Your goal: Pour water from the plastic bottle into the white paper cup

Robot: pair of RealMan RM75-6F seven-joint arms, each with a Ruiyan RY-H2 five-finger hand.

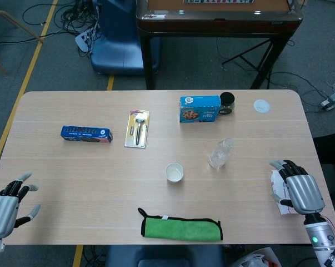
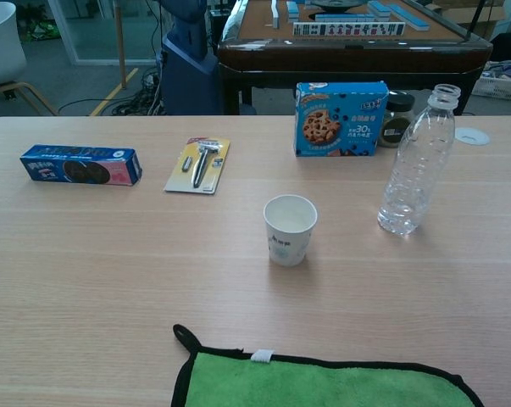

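My head view looked steeply down from high above, taking in the whole desk (image 1: 56, 167), my chest view sat low and close at the near edge, facing down across it at a slant, both shared the paper cup (image 1: 174, 172), bottle (image 2: 416, 161), green cloth (image 2: 323, 381).

bottle (image 2: 417, 163) upright, uncapped, apparently near-empty | white cup (image 2: 289, 229) upright, left

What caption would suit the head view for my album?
Bottle stands uncapped beside cup; both hands, left and right, hover open at the table's edges.
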